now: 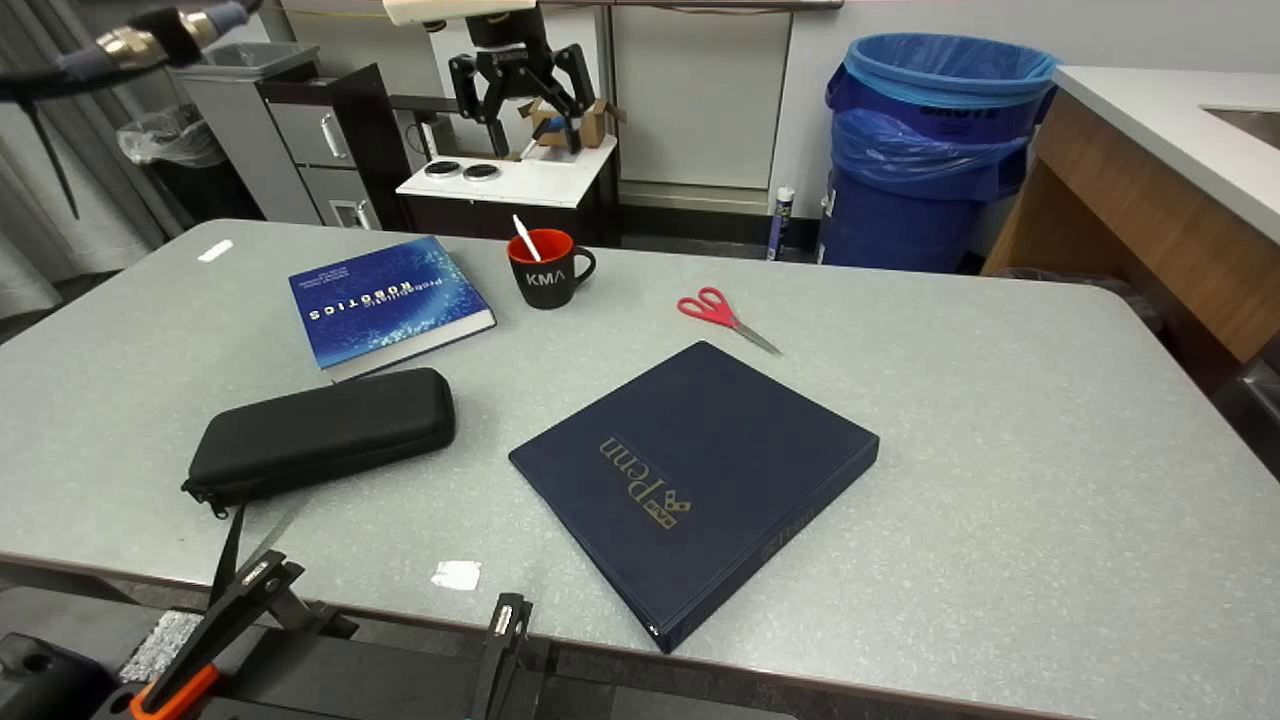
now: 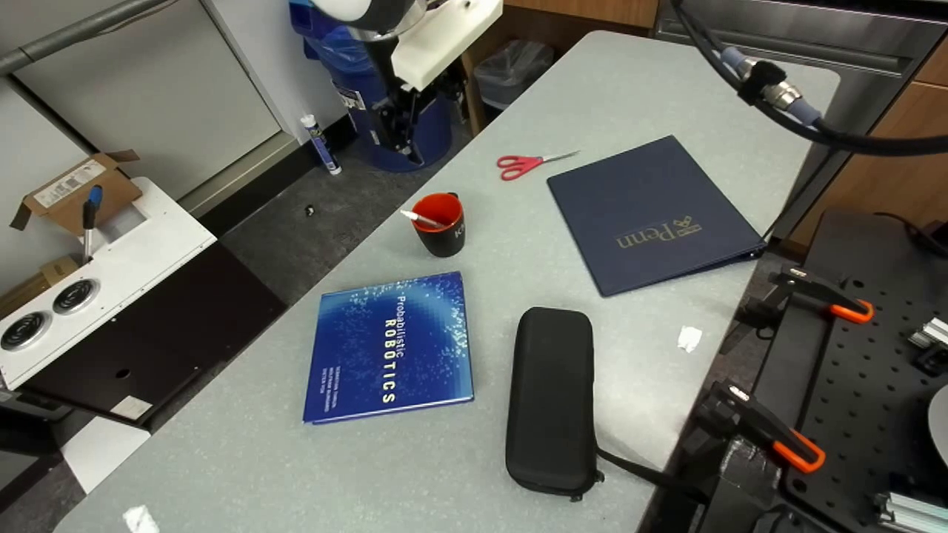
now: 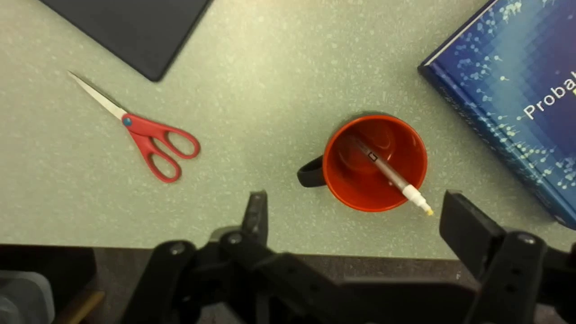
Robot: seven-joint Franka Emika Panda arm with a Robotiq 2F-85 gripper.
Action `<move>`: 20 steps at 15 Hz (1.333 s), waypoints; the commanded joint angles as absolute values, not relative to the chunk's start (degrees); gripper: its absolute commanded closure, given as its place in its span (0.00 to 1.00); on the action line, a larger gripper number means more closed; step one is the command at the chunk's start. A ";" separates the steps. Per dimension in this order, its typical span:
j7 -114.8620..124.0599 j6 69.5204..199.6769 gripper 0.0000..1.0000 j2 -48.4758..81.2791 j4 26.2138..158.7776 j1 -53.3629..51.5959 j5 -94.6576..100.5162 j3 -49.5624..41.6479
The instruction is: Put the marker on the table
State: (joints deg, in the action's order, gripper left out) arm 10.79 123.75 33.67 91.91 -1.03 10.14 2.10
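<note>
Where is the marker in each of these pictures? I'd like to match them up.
In an exterior view: marker in the upper part, left of centre.
In an exterior view: marker slightly above and left of centre.
In the wrist view: marker right of centre.
Shared landmark: the black, red-lined mug it leans in, visible in all three.

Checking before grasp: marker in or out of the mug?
In: the marker leans inside the mug, its white end poking past the rim.
</note>
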 commanded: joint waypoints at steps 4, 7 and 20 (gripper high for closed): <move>8.37 118.94 0.00 41.21 80.81 -4.72 9.05 0.81; 8.16 116.51 0.00 43.88 75.88 -5.61 9.04 0.88; 9.46 104.83 0.00 58.45 59.39 -9.62 10.55 -1.78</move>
State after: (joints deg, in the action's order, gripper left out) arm 9.13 109.71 53.01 67.70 -8.31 10.04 -0.39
